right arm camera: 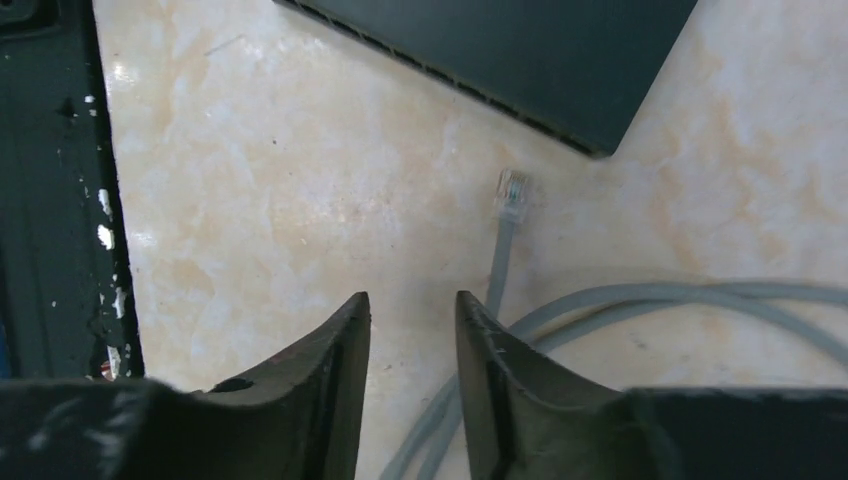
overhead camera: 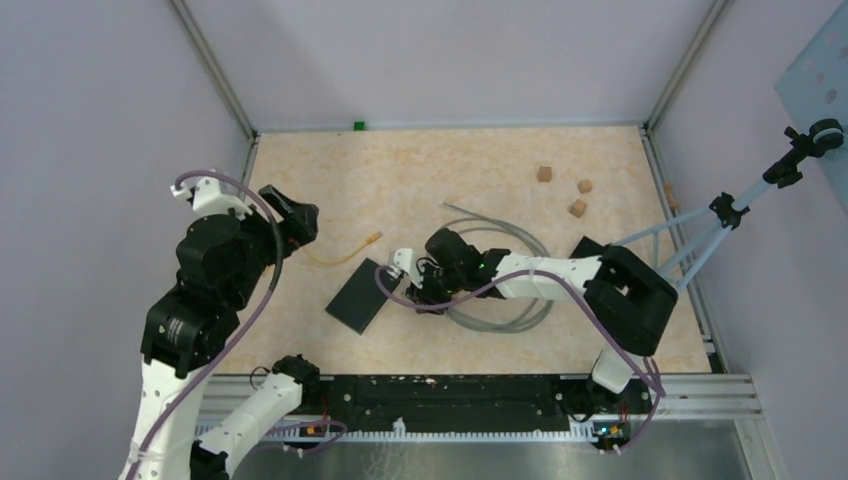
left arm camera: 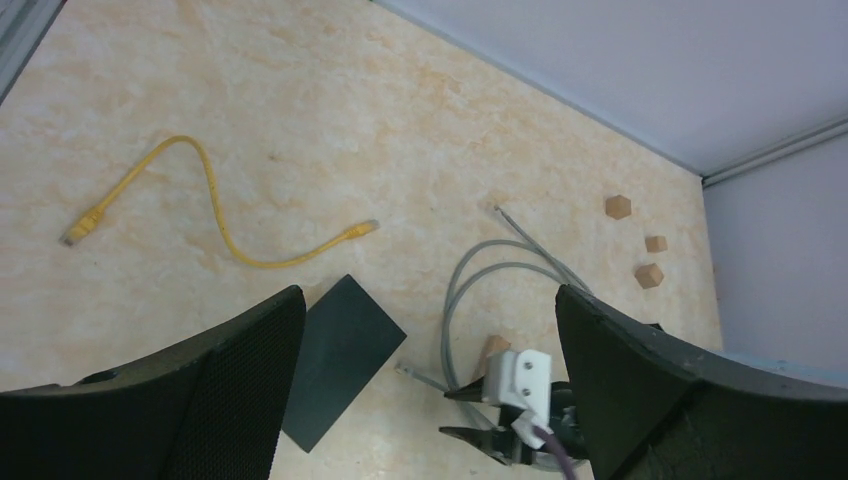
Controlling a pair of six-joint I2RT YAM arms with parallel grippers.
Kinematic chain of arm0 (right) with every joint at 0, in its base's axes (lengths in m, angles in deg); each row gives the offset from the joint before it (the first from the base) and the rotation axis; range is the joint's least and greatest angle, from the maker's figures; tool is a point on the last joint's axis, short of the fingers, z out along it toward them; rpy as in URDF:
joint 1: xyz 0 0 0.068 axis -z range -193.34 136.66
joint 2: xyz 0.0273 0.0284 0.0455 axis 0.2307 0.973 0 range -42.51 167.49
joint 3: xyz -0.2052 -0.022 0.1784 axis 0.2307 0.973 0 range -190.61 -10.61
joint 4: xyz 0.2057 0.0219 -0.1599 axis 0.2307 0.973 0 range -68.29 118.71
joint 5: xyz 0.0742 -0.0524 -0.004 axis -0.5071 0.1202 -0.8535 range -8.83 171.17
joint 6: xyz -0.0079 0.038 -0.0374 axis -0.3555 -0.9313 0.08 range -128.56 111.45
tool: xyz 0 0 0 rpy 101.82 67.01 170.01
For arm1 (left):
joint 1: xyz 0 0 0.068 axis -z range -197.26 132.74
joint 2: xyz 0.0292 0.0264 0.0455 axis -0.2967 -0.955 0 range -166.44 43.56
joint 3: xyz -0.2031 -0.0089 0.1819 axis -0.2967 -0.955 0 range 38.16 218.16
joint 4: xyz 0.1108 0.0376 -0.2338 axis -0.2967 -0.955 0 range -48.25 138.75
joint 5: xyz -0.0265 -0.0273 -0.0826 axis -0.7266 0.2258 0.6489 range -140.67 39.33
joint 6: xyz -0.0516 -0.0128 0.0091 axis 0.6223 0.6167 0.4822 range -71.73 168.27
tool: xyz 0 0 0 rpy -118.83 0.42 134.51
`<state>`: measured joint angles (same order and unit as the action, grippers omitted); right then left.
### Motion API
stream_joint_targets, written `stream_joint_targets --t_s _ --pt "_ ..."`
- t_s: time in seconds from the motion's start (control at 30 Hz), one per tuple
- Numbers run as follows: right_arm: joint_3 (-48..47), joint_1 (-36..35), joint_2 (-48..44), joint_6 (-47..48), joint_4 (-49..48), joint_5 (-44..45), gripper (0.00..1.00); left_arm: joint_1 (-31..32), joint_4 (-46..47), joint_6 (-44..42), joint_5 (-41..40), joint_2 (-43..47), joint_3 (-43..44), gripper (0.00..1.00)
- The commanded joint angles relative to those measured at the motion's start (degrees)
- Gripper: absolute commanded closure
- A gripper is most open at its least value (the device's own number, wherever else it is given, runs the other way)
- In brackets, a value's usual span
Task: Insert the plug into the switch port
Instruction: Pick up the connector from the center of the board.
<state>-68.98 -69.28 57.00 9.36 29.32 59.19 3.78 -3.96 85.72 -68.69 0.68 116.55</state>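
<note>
top external view is showing a pale worktop (overhead camera: 450, 160) with two arms reaching over it. a black switch (overhead camera: 362, 297) is lying flat near the middle. a grey cable (overhead camera: 505, 232) is curling in loops just to the right of it. a yellow cable (overhead camera: 345, 256) is lying near the switch on its far left side. three little wooden cubes (overhead camera: 578, 208) are sitting far off by the right wall.

right wrist view is showing the right gripper (right arm camera: 410, 300) hanging low over the worktop. its two fingers are standing only a little bit apart, and nothing is sitting between them. it is holding nothing. the plug (right arm camera: 513, 193) is clear and is lying on the worktop at the end of the grey cable. it is pointing at the switch, just beside one corner. it is not touching the switch and is not sitting in a port. the cable is running down from the plug and passing right beside one finger (right arm camera: 485, 370).

left wrist view is showing the left gripper (left arm camera: 430, 295) up high and well away from the switch. its fingers are spread wide open and are holding nothing. from up there the switch, the plug and the right gripper are all showing below.
</note>
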Motion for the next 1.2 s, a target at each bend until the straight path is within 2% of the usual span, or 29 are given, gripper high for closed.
stream_joint_targets --t_s 0.0,0.03,0.1,0.3,0.6,0.67,0.8,1.0,1.07,1.17 --pt "-0.93 0.48 -5.94 1.45 -2.12 0.03 0.50 -0.21 4.78 -4.39 3.44 0.57 -2.02 0.01" --pt "-1.47 0.55 -5.61 1.47 -2.02 1.43 0.43 -0.22 4.09 -5.10 3.78 0.06 -2.16 0.01" --pt "-3.37 0.70 -3.61 1.97 -0.94 3.42 0.38 -0.21 2.19 -5.83 3.83 -1.08 -2.33 0.01" --pt "-9.63 2.60 4.93 1.86 1.94 0.75 0.36 -0.28 -0.14 -8.15 6.38 -2.23 -4.91 0.01" --pt "-7.81 3.03 9.74 1.41 1.89 1.45 0.38 -0.28 -0.72 -8.36 6.49 0.04 -7.41 0.01" --pt "-5.32 2.98 9.08 0.12 0.66 2.12 0.42 -0.25 -0.66 -8.38 6.26 0.26 -7.99 0.01" --pt "-0.67 2.95 6.80 -1.66 -1.18 3.34 0.57 -0.25 -0.08 -8.43 6.88 0.36 -9.55 0.01" --pt "4.78 2.86 -0.05 -2.88 -3.85 4.86 0.93 -0.20 1.24 -9.15 8.34 1.04 -11.31 0.01" --pt "6.06 2.77 -3.46 -2.93 -4.37 4.55 0.98 -0.24 2.12 -9.68 8.90 1.75 -12.17 0.01" --pt "8.47 2.68 -9.84 -2.60 -6.53 3.90 1.00 -0.21 4.63 -10.72 9.75 3.70 -14.18 0.01"
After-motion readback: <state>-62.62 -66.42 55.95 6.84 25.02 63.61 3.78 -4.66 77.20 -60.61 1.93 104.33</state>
